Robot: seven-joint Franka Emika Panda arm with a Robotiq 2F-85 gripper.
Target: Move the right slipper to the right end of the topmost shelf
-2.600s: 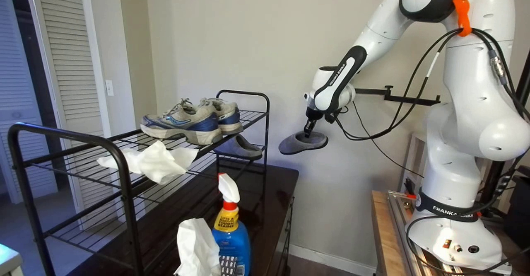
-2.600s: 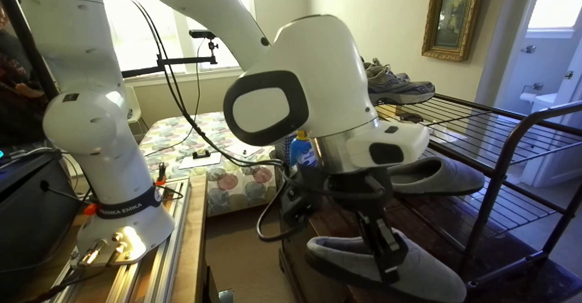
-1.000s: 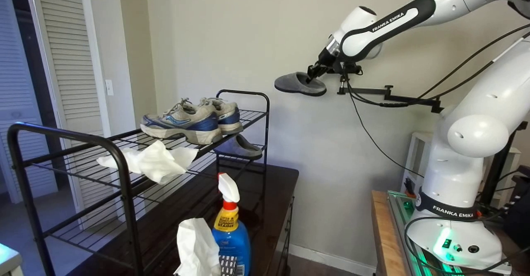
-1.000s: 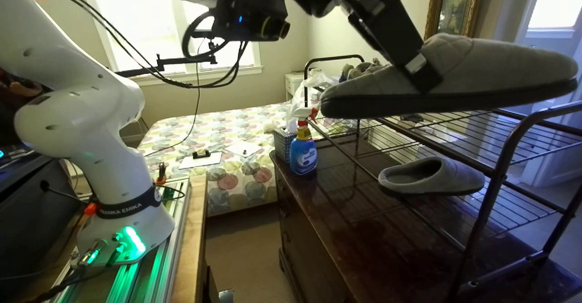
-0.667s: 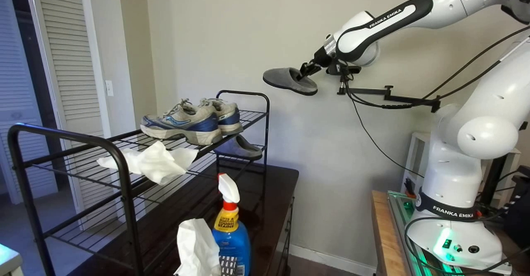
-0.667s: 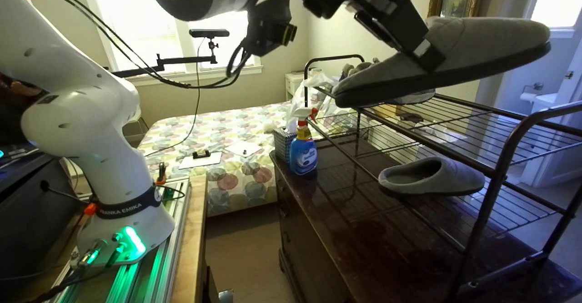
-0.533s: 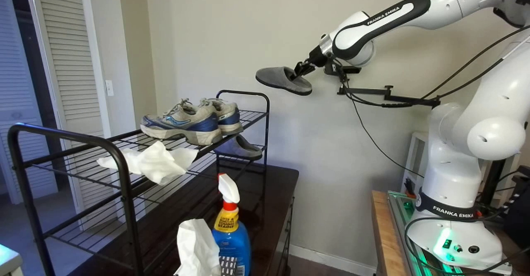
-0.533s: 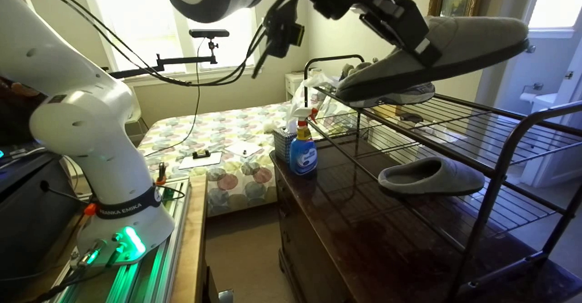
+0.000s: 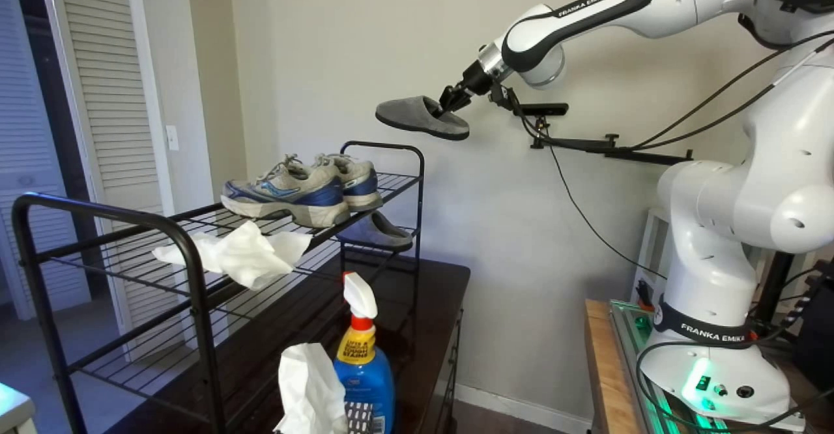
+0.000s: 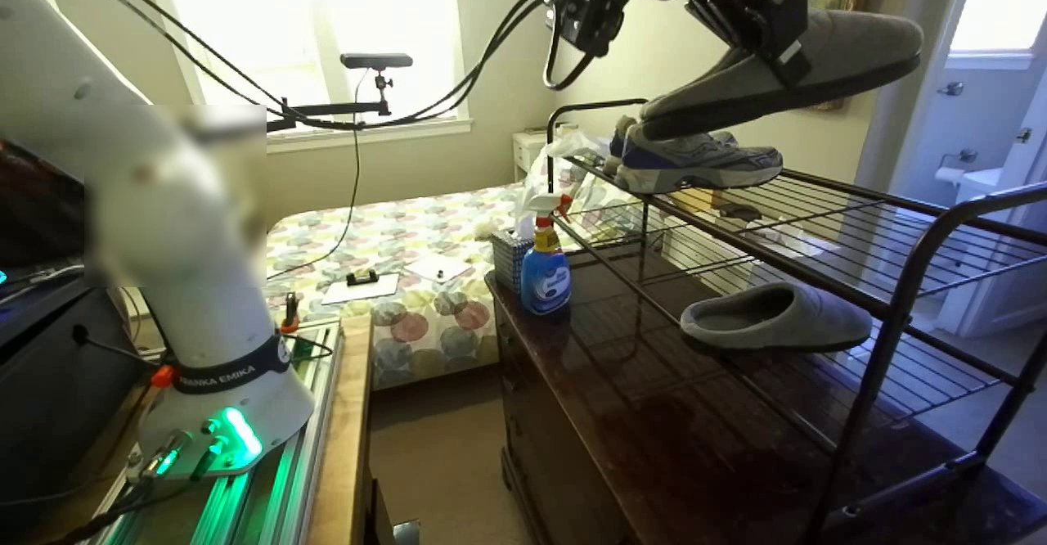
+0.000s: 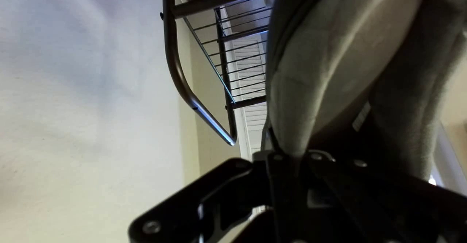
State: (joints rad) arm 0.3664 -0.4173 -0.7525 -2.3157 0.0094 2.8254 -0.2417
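My gripper (image 9: 444, 109) is shut on the heel-side rim of a dark grey slipper (image 9: 409, 116). The slipper hangs in the air above the level of the topmost shelf (image 9: 396, 183), toe slightly up. In an exterior view the gripper (image 10: 792, 62) and slipper (image 10: 863, 47) show over the rack's near end part. In the wrist view the gripper (image 11: 297, 157) pinches the slipper's fabric edge (image 11: 303, 97), and the sole side hides part of the rack. The matching slipper (image 10: 818, 320) lies on the lower tier; it also shows in an exterior view (image 9: 370, 232).
Light grey sneakers (image 9: 290, 193) stand on the topmost shelf, with white tissue (image 9: 244, 255) farther along. A raised end rail (image 10: 916, 258) bounds the shelf. It shows in the wrist view as a bent rail (image 11: 175, 68). A spray bottle (image 10: 546, 271) stands on the dresser (image 10: 654, 430).
My gripper has lifted the slipper from below shelf level to above it, then carried it toward the rack. The slipper has tilted toe-up. The other slipper and sneakers have not moved.
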